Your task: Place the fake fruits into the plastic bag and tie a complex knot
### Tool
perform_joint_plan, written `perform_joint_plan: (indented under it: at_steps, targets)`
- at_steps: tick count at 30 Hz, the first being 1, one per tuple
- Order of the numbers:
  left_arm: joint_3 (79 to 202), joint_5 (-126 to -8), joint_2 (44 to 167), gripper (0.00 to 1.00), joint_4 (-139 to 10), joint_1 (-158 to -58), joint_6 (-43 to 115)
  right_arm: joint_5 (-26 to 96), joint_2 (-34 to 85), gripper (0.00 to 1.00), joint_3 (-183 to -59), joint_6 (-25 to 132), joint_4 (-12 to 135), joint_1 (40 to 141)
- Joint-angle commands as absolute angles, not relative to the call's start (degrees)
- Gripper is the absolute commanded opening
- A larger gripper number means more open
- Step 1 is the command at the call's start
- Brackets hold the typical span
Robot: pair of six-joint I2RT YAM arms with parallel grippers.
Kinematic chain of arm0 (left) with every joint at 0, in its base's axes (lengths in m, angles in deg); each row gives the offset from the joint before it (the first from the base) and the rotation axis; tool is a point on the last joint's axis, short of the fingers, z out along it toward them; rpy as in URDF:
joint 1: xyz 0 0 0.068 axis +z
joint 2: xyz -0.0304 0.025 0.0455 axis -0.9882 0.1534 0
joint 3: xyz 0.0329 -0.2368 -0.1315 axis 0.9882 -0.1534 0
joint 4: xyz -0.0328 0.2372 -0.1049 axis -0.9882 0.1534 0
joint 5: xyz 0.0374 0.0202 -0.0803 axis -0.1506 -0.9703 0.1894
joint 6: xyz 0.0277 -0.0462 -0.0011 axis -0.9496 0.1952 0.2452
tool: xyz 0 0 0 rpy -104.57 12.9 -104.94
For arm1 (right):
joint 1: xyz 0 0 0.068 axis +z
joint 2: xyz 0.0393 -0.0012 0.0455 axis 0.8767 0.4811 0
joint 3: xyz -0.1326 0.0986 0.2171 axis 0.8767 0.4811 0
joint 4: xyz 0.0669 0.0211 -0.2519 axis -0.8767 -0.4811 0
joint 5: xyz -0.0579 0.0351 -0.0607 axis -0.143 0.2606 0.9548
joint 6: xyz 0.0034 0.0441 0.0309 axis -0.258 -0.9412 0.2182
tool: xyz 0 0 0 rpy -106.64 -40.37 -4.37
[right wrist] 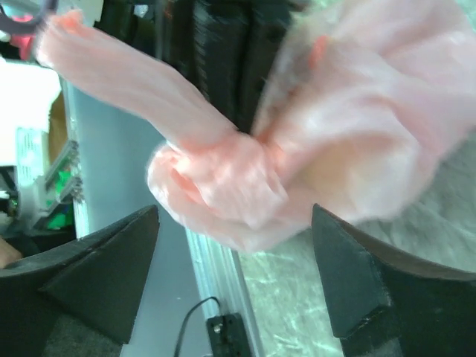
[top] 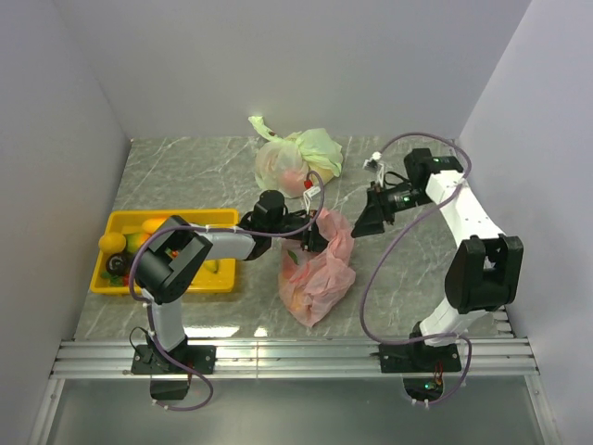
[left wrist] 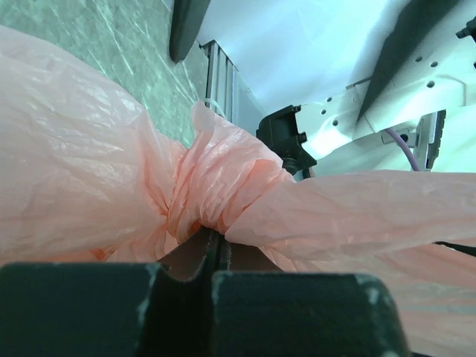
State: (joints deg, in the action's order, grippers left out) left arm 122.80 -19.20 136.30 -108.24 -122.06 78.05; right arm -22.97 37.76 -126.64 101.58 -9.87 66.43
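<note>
The pink plastic bag (top: 317, 278) is sitting near the middle of the marbled table (top: 185, 176), between the two arms. It is slumping toward the near edge, with its neck pulled up at the far end. In the left wrist view the neck is bunching into a twisted knot (left wrist: 216, 186), and one strip of plastic is stretching away to the right. Pale yellowish shapes are showing faintly through the bag's lower part, too vague to name.

The left gripper (top: 320, 236) is reaching in from the left. Its fingers (left wrist: 186, 256) are pressing together and pinching the plastic just under the knot. The right gripper (top: 364, 222) is hovering just right of the bag's neck. Its two fingers (right wrist: 111, 275) are standing spread wide with the knotted plastic in front of them, and neither finger is touching it.

More fake fruits (top: 113, 244), yellow-orange round ones and a dark bunch, are lying in the yellow tray (top: 162, 218) at the left side of the table, partly behind the left arm. A pale green-and-white knotted bag (top: 296, 158) is resting at the far side, well apart from the pink one.
</note>
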Motion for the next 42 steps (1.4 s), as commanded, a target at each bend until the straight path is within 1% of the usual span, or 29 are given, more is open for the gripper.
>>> perform_joint_plan:
  at_steps: [1,2,3,4,9,14,16,17,19,20,23,26,32,34,39,42]
  targets:
    - [122.8,-17.6,133.8,0.0,-111.0,-122.4,78.5,-24.7,38.7,0.77,-124.3,106.8,-18.7,63.1]
    - [122.8,-17.8,133.9,0.0,-110.9,-122.5,78.5,-23.2,38.5,0.65,-123.0,102.4,-15.0,62.7]
    - [122.9,-17.7,134.1,0.0,-111.0,-122.5,78.5,-21.9,38.1,0.46,-121.6,98.6,-11.4,62.6]
    - [123.0,-17.5,134.2,0.0,-111.2,-122.5,78.8,-20.9,37.2,0.42,-119.6,96.6,-8.3,62.5]
    - [123.4,-17.5,134.9,0.0,-111.2,-122.7,78.7,-21.0,34.3,0.4,-115.1,90.4,-0.8,65.7]
    - [123.5,-17.4,135.3,0.0,-111.6,-123.2,79.0,-21.0,33.5,0.38,-112.3,79.5,12.7,68.9]
    - [123.6,-17.4,135.4,0.0,-111.4,-123.2,79.0,-21.6,33.2,0.41,-112.3,77.5,14.9,70.5]
    - [123.6,-17.4,135.5,0.0,-111.5,-123.4,79.1,-21.4,32.9,0.49,-112.2,76.6,15.7,71.0]
    - [123.7,-17.4,135.6,0.0,-111.8,-123.5,79.2,-21.2,32.1,0.58,-111.5,73.9,18.4,72.3]
    - [123.7,-17.4,135.8,0.0,-111.8,-123.5,79.2,-21.2,31.8,0.64,-111.4,72.9,19.5,72.9]
    - [123.5,-17.4,135.9,0.0,-112.5,-124.0,79.6,-21.3,30.5,0.73,-110.7,69.1,23.5,74.7]
    - [123.3,-17.4,136.4,0.0,-114.4,-124.1,80.3,-20.5,30.2,0.79,-110.5,66.9,26.0,76.9]
    - [122.8,-18.0,137.0,0.0,-123.0,-124.1,85.7,-19.8,30.9,0.8,-108.9,62.6,31.4,79.1]
    - [123.3,-18.2,137.2,0.0,-122.8,-124.0,85.9,-20.1,31.3,0.8,-107.8,62.0,32.1,79.4]
    - [124.0,-19.3,137.1,0.0,-118.9,-124.1,82.6,-20.7,31.8,0.81,-107.7,65.9,28.1,79.2]
    - [123.9,-22.9,136.8,0.0,-119.6,-124.2,84.4,-22.2,32.0,0.81,-106.2,60.8,32.5,79.7]
